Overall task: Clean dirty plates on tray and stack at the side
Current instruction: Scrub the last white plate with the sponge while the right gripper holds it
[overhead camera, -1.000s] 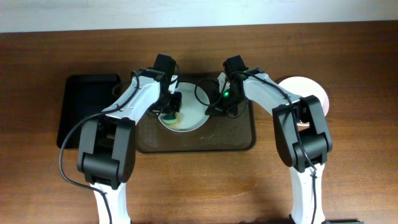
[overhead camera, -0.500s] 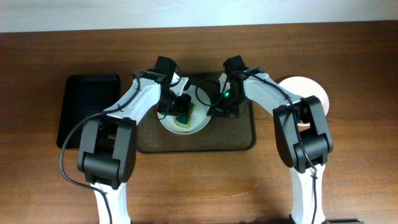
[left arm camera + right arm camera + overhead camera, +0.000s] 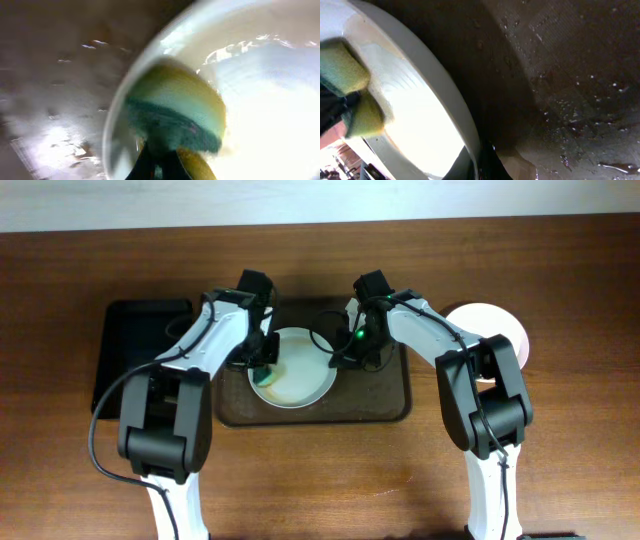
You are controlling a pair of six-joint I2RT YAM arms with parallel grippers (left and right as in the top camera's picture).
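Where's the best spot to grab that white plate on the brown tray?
Pinch the thin rim on its right edge, coming from the right. The plate is shallow and lies flat on the tray, so only the rim gives something to pinch, and the sponge covers the left part. The right gripper looks clamped there.

Motion blur smears the left wrist view — sponge [image 3: 175,112] and plate [image 3: 260,75] show no crisp edges, the plate running off frame. Overhead, the right arm [image 3: 430,330] covers part of the side plate [image 3: 492,318].
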